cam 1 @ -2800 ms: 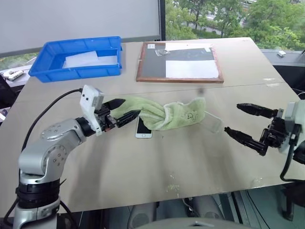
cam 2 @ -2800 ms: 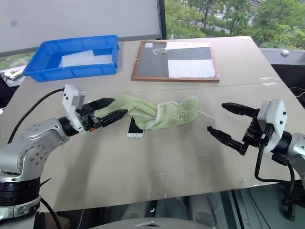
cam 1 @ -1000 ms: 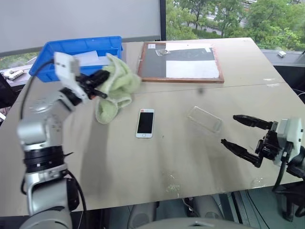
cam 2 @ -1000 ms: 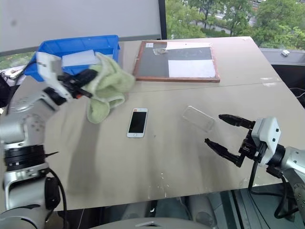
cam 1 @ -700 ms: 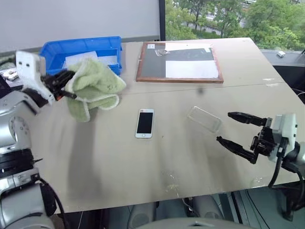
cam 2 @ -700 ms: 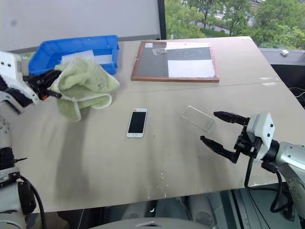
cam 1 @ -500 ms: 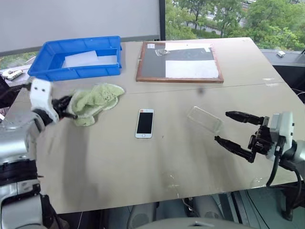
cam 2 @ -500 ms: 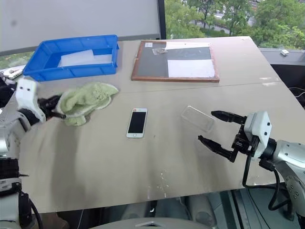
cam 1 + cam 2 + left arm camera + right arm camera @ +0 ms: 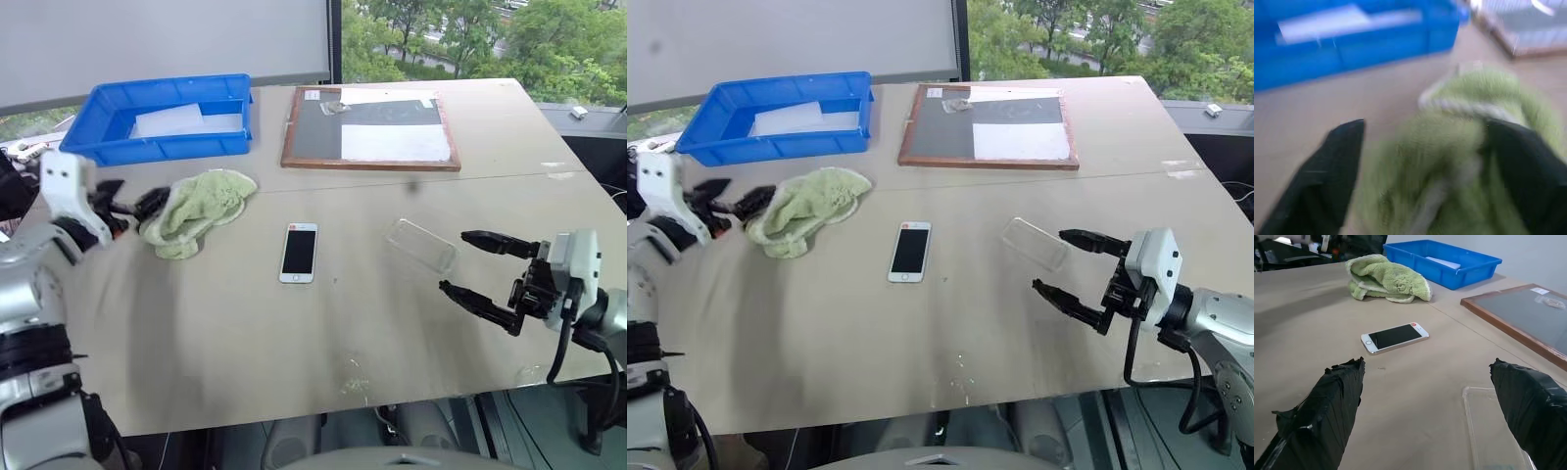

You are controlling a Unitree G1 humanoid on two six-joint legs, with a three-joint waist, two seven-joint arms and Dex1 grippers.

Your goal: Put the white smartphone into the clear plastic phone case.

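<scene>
- Left gripper [image 9: 127,203] spread, released at green towel [image 9: 196,211], nine o'clock.
- Right gripper [image 9: 480,269] gaping, empty; approach clear phone case [image 9: 421,245] low, pinch rim.
- White smartphone [image 9: 298,253] centre, face-up.

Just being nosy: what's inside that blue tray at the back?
The blue tray holds a white frosted sheet. Anything beneath the sheet or behind the near wall is hidden.
</scene>
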